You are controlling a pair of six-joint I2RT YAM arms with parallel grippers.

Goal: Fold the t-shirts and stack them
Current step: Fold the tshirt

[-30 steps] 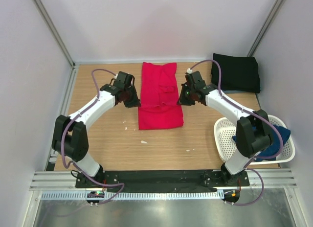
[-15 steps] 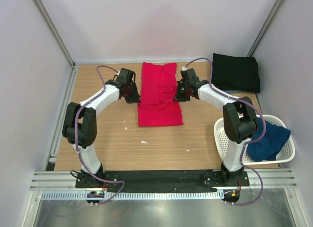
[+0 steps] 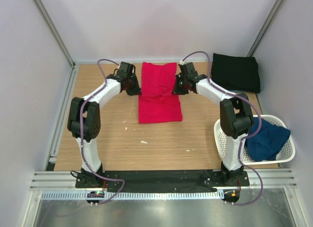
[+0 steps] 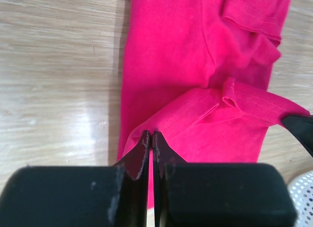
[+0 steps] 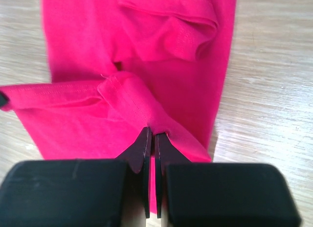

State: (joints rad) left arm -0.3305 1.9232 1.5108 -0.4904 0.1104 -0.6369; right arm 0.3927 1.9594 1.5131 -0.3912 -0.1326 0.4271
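Red t-shirt (image 3: 159, 97): lay lengthwise at mid-bench (image 3: 107, 139). The far half was flat w/ sleeves tucked in. The near part was doubled over, its hem lifted toward the collar end.
Left jaws: clenched on the hem corner at the shirt's left edge. The wrist view showed thin cloth pinched betw. the tips.
Right jaws: clenched on the opposite hem corner, same thin pinch.
Why 2 corners: prob. so the hem was held level and taut across its width and the fold could land square, not skewed.
Arms: the left arm (image 3: 100, 97) and right arm (image 3: 215, 95) reached far out and flanked the shirt, so the cloth hung betw. them w/o dragging.
Black t-shirt (image 3: 235, 73): folded flat at the far-right bench corner, well apart from the red one. Likely the stack base.
Navy t-shirt (image 3: 266, 141): bunched in the white basket (image 3: 221, 134) at near right, spilling over the rim. Not yet folded.
Progress (est.): 1 of 3 folded, the 2nd mid-fold, nothing stacked.
Next (est.): lay the hem down about mid-shirt, then release both sides together.
Risk: an uneven pull or an early drop on one side would leave a crooked fold.
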